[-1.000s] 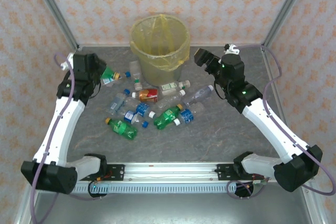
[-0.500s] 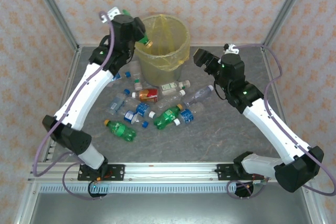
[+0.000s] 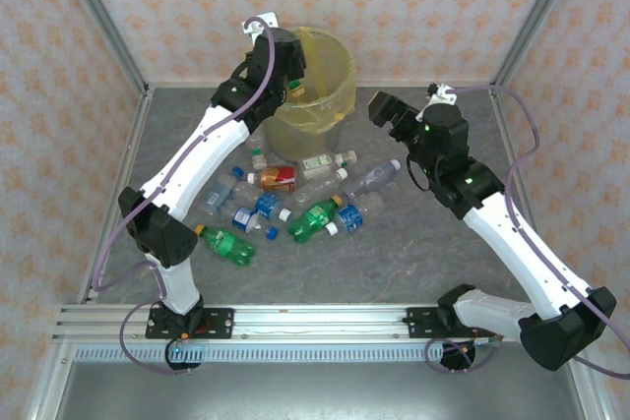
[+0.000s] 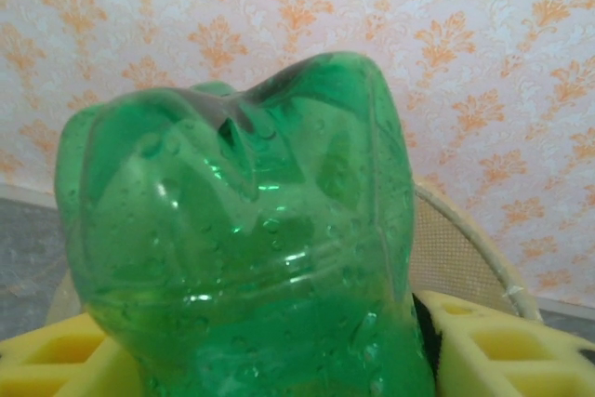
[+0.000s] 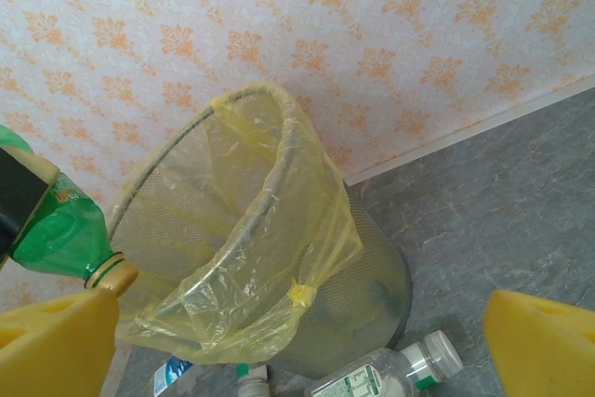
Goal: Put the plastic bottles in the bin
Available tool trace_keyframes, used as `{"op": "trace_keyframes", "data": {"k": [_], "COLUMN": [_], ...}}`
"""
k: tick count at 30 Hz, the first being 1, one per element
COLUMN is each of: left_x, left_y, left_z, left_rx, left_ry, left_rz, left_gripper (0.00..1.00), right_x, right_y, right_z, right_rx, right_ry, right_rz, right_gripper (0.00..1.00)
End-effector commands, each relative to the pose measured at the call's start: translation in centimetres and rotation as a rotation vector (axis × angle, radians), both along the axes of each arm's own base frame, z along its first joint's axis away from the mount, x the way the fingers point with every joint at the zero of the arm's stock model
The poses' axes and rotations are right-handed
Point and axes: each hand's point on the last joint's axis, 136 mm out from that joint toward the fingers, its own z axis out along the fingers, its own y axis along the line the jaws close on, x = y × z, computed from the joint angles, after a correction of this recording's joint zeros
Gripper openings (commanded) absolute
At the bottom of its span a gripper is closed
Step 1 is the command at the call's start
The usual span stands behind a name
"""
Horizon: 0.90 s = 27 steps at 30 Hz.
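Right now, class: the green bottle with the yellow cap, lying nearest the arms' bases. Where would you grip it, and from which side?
Grip the green bottle across the middle of its body, coming straight down from above. It lies on its side, cap toward the left, a little apart from the other bottles, so its narrow width looks free to straddle.

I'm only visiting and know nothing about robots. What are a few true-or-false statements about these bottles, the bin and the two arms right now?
1. A green bottle sits between the left jaws, up by the rim of the bin. True.
2. The right jaws grip a clear bottle. False: they stand wide open with nothing between them.
3. The bin has a blue liner. False: its plastic liner is translucent yellow.
4. Several loose bottles lie on the table in front of the bin. True.
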Motion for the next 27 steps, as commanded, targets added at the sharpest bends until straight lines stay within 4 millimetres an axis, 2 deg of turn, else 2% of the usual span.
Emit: {"op": "trace_keyframes", "data": {"k": [1, 3, 5, 6, 17, 23, 27], "left_x": [-0.3, -0.4, -0.7, -0.9, -3.5, -6.1, -8.5], "left_y": [0.6, 0.5, 0.7, 0.7, 2.4, 4.4, 5.9], "left_z": [1.3, 1.5, 2.0, 2.2, 3.4, 1.9, -0.2], "left_rx": [0.036, 0.035, 0.029, 0.028, -0.011, -0.038, -0.064], "left_ry": [-0.016, -0.018, -0.024, -0.027, -0.031, -0.003, 0.018], "left_rz": [0.015, 0.005, 0.007, 0.007, 0.029, 0.076, 0.107], "left_gripper": [0.77, 0.82, 0.97, 0.99, 0.99, 0.99, 0.99], "right_x": [-0.7, -0.7, -0.7, -0.7, -0.4, 0.0, 0.3], "right_y": [-0.4, -0.3, -0.2, -0.1, 1.3, 2.4, 3.4], "right_z": [0.7, 0.5, 0.5, 0.5, 0.0, -0.3, -0.5], "right_rx": [0.014, 0.013, 0.014, 0.016, 0.027, 0.033, 0.033], "right_ry": [-0.012, -0.009, -0.010, -0.012, -0.014, -0.014, -0.016], "right_rz": [-0.012, -0.007, 0.000, 0.002, 0.058, 0.095, 0.130], "right_gripper": [1.00, 1.00, 1.00, 1.00, 1.00, 1.00, 1.00]}}
